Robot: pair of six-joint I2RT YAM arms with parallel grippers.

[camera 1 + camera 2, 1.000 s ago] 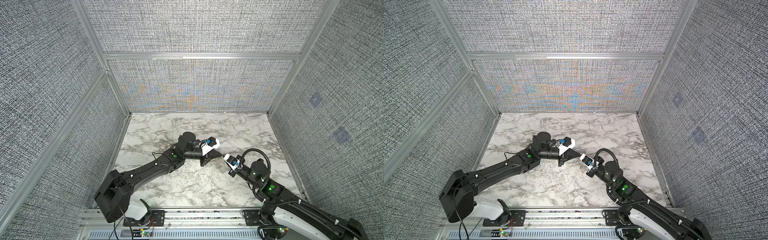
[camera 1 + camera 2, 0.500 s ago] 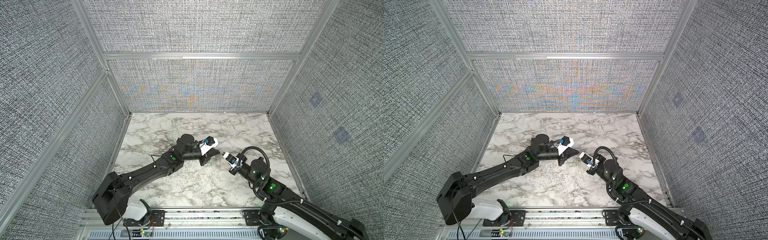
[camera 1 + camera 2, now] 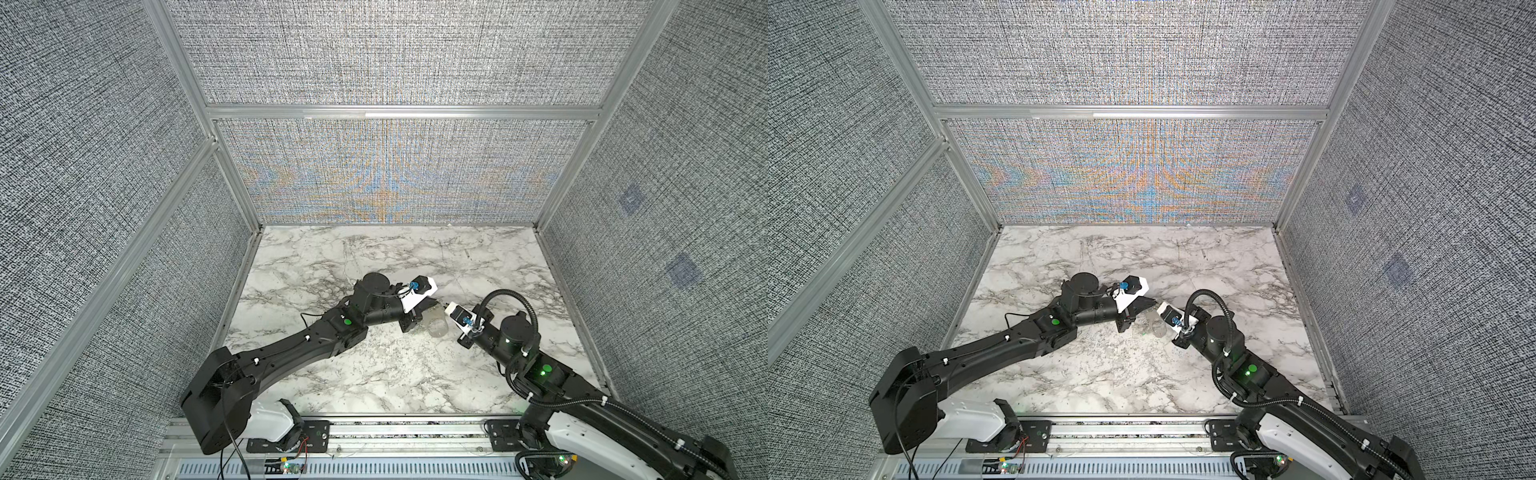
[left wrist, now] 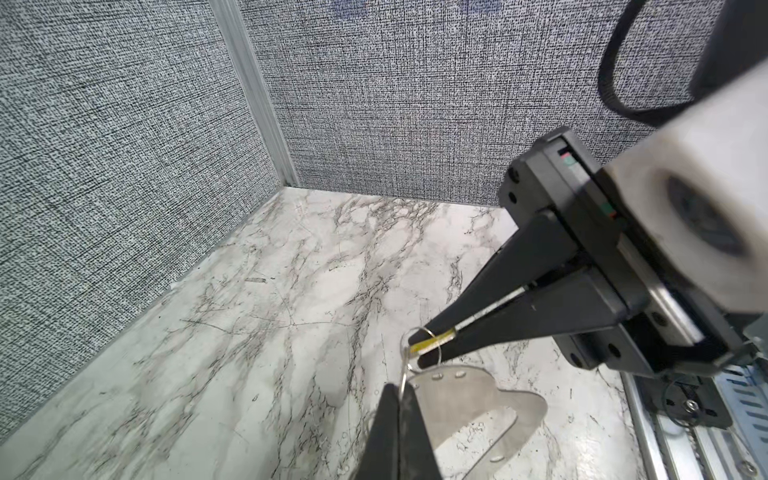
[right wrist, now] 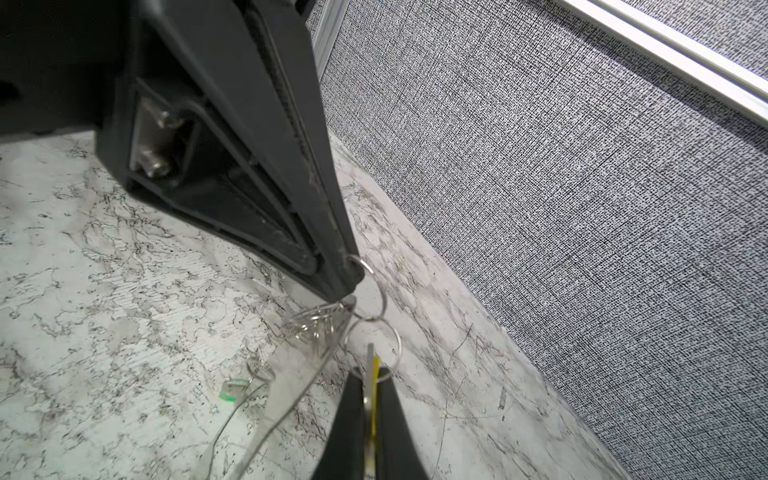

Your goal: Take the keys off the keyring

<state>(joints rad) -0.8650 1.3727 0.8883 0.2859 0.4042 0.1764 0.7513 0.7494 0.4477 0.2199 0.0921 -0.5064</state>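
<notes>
The keyring [image 4: 469,399], a flat grey metal holder with a long slot, hangs above the marble floor; in both top views it shows faintly [image 3: 437,326] [image 3: 1157,328] between the two arms. My left gripper [image 4: 400,388] is shut on a thin wire ring [image 5: 376,291] that passes through the holder's corner. A second wire ring [image 5: 374,345] links on and carries the yellow-tagged key [image 5: 374,370]. My right gripper [image 5: 369,374] is shut on that key, its tips [image 4: 424,347] almost touching the left gripper [image 5: 347,286]. The green-tagged key [image 5: 229,392] dangles from a small ring lower on the holder.
The marble floor [image 3: 374,374] is boxed in by grey fabric walls with aluminium posts [image 4: 257,104]. A metal rail [image 3: 395,432] runs along the front edge beside the arm bases. The right arm's black cable loop [image 3: 511,303] arches above its wrist.
Both grippers have drifted slightly and the left wrist has turned a little. They stay joined at the rings, with both grips unchanged.
</notes>
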